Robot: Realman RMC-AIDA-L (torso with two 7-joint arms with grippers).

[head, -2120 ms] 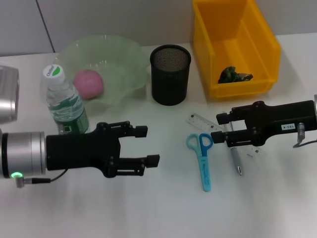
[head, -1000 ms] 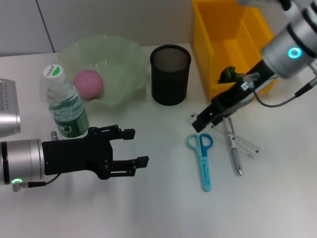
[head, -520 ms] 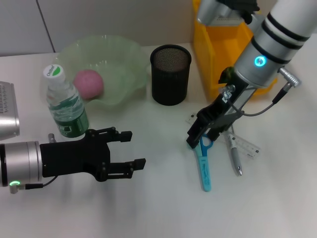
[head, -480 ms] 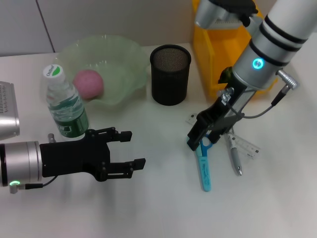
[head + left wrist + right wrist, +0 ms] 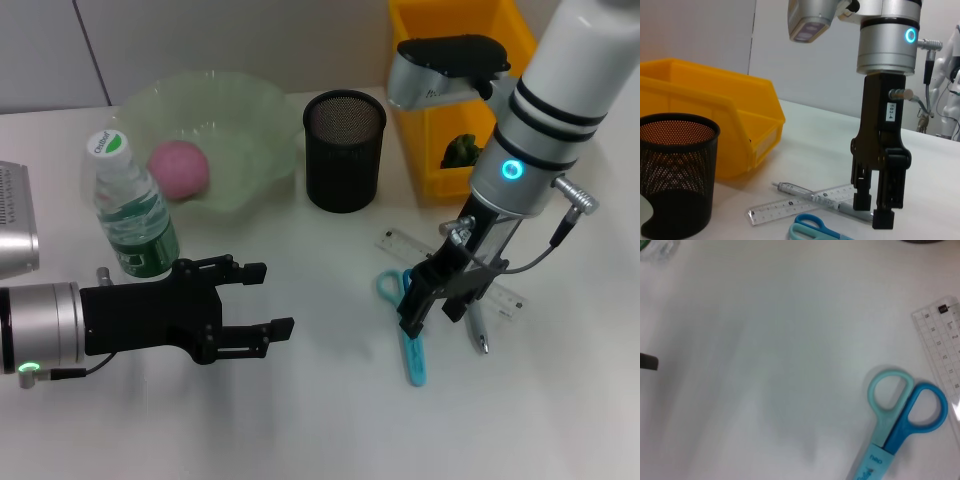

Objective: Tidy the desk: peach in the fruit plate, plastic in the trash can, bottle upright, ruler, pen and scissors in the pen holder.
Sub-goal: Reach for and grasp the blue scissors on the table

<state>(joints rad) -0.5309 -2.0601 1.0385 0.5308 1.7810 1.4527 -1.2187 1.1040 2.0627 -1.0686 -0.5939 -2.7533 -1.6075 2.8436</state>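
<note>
My right gripper (image 5: 431,315) points straight down, open, just above the blue scissors (image 5: 411,345), near their handles (image 5: 906,410). The left wrist view shows it (image 5: 873,214) hanging over the pen (image 5: 812,195) and clear ruler (image 5: 795,207). The ruler (image 5: 398,241) and pen (image 5: 479,332) lie crossed beside the scissors. The black mesh pen holder (image 5: 343,150) stands behind them. The pink peach (image 5: 178,168) sits in the green fruit plate (image 5: 240,105). The bottle (image 5: 130,210) stands upright. Green plastic (image 5: 460,150) lies in the yellow bin (image 5: 437,180). My left gripper (image 5: 262,300) is open and empty by the bottle.
The yellow bin (image 5: 715,125) and the pen holder (image 5: 675,175) stand close behind the right gripper. A silver device (image 5: 15,225) is at the left edge. White table (image 5: 330,420) stretches between the grippers and toward the front.
The right arm has swung from lying flat to pointing straight down and has moved over the scissors. The left gripper has drawn back a little to the left.
</note>
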